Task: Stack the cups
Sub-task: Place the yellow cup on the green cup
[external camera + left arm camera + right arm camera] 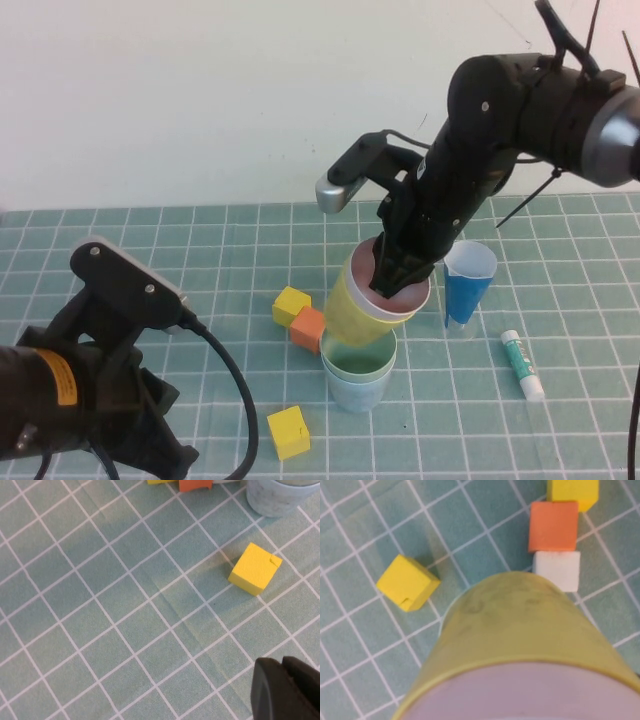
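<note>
Gridded green mat (200, 240): right gripper (392, 278) pinches light, slippery yellow cup's (352, 308) rim, pink cup (408, 296) nested inside, over the light blue cup (357, 385); left gripper (287, 690) closed, empty, near-left.

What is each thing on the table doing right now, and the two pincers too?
Yellow cup: pink-lined, tilted, held above the stack.
Light blue cup: upright, green cup nested inside.
Dark blue cup: upright, apart.
Right pincer: shut on the yellow cup's rim.
Left pincer: shut, parked high at the near left.

No text readable — none anywhere.
</note>
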### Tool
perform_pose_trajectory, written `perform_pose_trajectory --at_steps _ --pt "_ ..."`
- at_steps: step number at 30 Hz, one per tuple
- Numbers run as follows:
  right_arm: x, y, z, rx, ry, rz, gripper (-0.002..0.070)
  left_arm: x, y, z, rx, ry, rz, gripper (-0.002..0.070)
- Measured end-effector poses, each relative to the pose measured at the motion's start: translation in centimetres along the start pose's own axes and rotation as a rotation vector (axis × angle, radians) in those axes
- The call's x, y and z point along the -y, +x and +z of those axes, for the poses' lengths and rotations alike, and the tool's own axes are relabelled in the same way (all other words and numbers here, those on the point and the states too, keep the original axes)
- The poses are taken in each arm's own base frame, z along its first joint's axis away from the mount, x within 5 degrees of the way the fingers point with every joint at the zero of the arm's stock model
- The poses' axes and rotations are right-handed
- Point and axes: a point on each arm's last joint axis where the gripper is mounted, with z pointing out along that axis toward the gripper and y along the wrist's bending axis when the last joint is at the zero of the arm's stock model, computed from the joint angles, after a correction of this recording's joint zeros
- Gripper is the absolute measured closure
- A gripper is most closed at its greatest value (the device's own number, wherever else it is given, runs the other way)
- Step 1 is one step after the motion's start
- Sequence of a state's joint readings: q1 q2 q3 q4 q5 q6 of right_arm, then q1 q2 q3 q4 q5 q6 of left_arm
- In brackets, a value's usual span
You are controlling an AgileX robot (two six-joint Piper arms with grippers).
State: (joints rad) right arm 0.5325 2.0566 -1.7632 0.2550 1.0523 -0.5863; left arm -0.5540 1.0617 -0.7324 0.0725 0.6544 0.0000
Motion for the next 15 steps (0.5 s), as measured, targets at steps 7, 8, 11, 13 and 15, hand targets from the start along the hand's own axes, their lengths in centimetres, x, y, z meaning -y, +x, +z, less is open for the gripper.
perform_pose_trajectory --at_steps 7,8,11,13,15 --pt "-0.17 0.70 0.37 -0.081 -0.034 -0.016 0.0610 -0.03 -0.09 0.00 0.010 -0.003 0.004 0.0676" --pt "-0.16 0.72 0.44 -0.084 -0.035 -0.018 0.0607 -0.03 -0.13 0.00 0.014 -0.003 0.004 0.0676" --pt "-0.14 0.69 0.44 -0.080 -0.033 -0.020 0.0572 -0.04 -0.24 0.00 0.026 -0.005 -0.002 0.0676" --pt "-0.10 0.63 0.45 -0.073 -0.028 -0.020 0.0510 -0.04 -0.30 0.00 0.033 -0.005 -0.002 0.0676" --pt "-0.03 0.52 0.46 -0.061 -0.020 -0.020 0.0444 -0.04 -0.32 -0.01 0.035 -0.005 -0.002 0.0676"
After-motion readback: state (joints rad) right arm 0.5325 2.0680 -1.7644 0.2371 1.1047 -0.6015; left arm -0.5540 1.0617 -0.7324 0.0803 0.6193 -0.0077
